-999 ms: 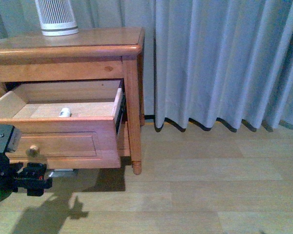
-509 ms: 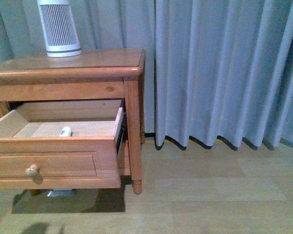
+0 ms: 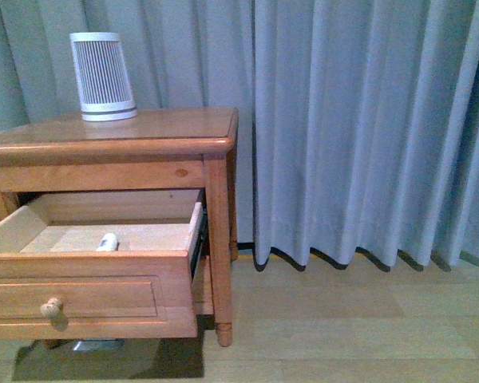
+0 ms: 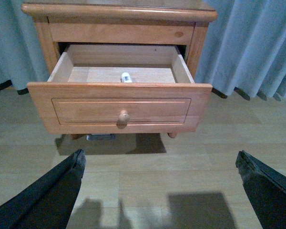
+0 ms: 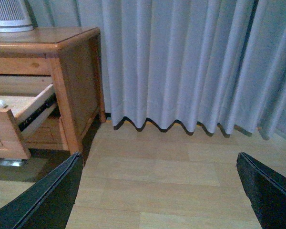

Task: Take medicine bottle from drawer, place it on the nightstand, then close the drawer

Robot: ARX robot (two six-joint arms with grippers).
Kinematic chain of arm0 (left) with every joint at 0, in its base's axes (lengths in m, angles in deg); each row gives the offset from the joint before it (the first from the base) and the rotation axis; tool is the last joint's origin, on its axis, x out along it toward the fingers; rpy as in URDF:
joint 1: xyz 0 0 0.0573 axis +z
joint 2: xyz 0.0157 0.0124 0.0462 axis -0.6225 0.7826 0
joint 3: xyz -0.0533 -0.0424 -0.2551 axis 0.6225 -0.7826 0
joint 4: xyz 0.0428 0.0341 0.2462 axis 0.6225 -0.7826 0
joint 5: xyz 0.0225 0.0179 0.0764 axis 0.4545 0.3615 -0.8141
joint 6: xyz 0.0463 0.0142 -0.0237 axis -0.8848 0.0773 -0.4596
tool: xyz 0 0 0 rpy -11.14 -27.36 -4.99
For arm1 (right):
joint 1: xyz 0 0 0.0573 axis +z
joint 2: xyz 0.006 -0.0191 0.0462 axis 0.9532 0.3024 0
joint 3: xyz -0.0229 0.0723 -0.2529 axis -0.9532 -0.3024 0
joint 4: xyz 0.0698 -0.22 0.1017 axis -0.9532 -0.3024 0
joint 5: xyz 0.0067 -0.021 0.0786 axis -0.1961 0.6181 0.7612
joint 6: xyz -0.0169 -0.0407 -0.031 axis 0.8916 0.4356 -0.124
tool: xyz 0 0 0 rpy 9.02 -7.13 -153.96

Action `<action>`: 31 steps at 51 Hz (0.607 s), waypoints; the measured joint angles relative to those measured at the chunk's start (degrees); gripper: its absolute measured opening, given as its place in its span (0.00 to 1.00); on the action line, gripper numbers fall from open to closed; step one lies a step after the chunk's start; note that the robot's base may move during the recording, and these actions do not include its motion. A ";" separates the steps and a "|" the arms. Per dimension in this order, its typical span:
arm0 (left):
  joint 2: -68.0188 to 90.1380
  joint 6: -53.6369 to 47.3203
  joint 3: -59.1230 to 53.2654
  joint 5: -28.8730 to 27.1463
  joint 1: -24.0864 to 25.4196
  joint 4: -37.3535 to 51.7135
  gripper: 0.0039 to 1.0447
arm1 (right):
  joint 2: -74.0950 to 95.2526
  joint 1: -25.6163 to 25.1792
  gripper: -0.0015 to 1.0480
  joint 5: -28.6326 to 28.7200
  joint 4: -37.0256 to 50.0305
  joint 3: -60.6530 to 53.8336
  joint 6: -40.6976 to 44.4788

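Wood drawer (image 4: 86,102) already open, medicine bottle (image 4: 126,77) lying untouched inside, left pincer (image 4: 159,157) and right pincer (image 5: 158,160) both spread empty; next, reaching in and gripping it.

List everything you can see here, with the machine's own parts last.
Honey-brown wooden nightstand: one, on the floor beside the curtain.
Upper wooden drawer with panelled front: one, honey-brown, pulled open.
Round wooden knob: one, honey-brown, on the drawer front.
Tiny white plastic medicine bottle: one, inside the open drawer.
White slatted tapered cylinder: one, standing on the nightstand top.
Pleated fabric curtain: one, grey-blue, behind the nightstand.
Wood-plank floor: one, light tan.
Pale flat object: one, under the nightstand; unidentifiable.
Left end effector: one, black, open, empty, facing the drawer.
Right end effector: one, black, open, empty, above the floor.
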 joint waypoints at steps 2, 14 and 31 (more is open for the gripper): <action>-0.42 -0.20 -0.85 0.04 0.22 0.68 0.94 | 0.00 0.00 0.93 0.00 0.00 0.00 0.00; -8.66 1.51 -9.31 -13.42 -3.98 10.71 0.67 | 0.00 0.00 0.93 -0.02 0.00 0.00 0.00; -10.51 2.05 -9.86 -25.42 -16.37 9.70 0.07 | 0.00 0.00 0.93 -0.02 0.00 0.00 0.00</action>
